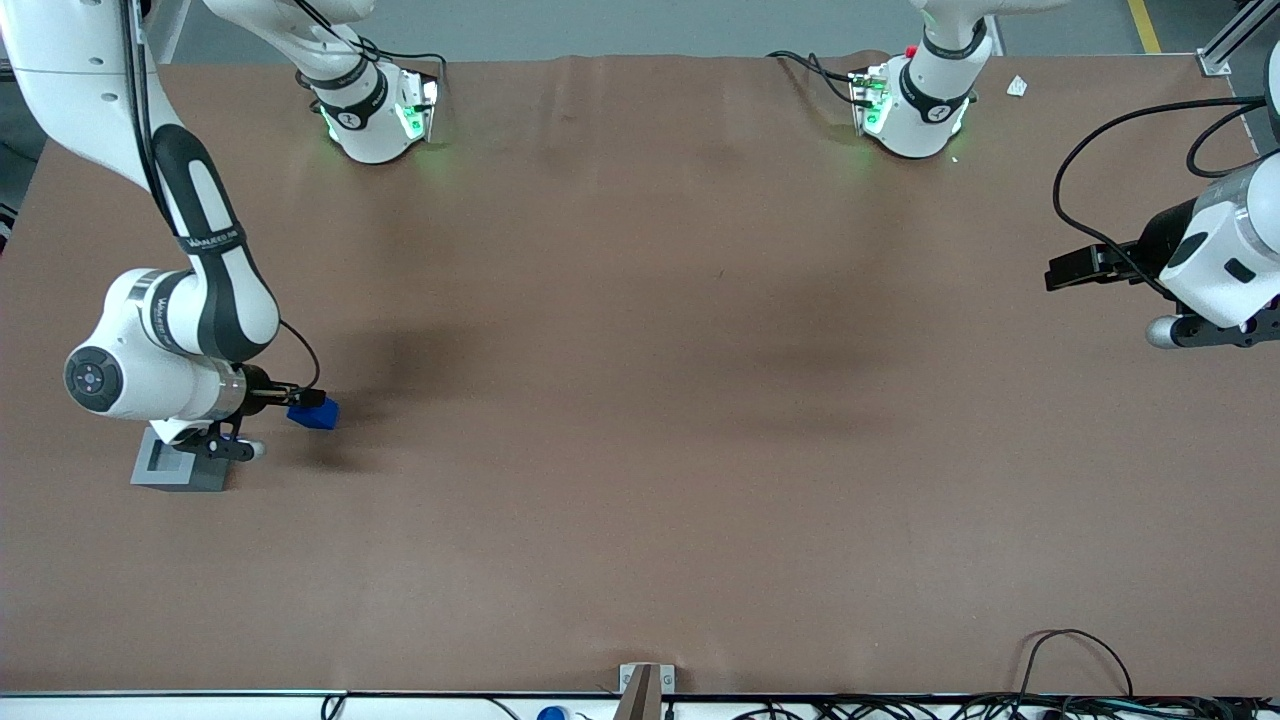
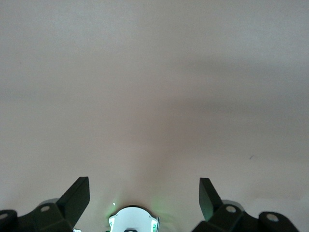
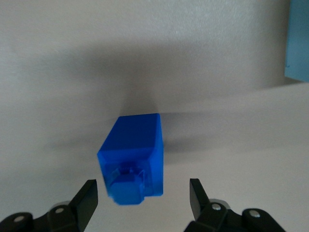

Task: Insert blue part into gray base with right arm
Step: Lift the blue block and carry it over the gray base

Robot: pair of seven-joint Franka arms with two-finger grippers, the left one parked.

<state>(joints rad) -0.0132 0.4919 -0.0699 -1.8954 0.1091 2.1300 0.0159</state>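
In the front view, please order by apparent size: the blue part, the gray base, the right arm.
1. right arm, largest by far.
2. gray base, partly hidden under the wrist.
3. blue part, smallest, at the open gripper, not gripped.

A brown table [image 1: 640, 400] stands on gray floor [image 1: 640, 25].

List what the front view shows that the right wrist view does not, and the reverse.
Only the front view shows the gray base with its square recess, the right arm above it, and the table. Only the right wrist view shows the stud on the blue part and the open gripper with its fingers apart on either side of the part. Both show the blue part and the gripper by it.
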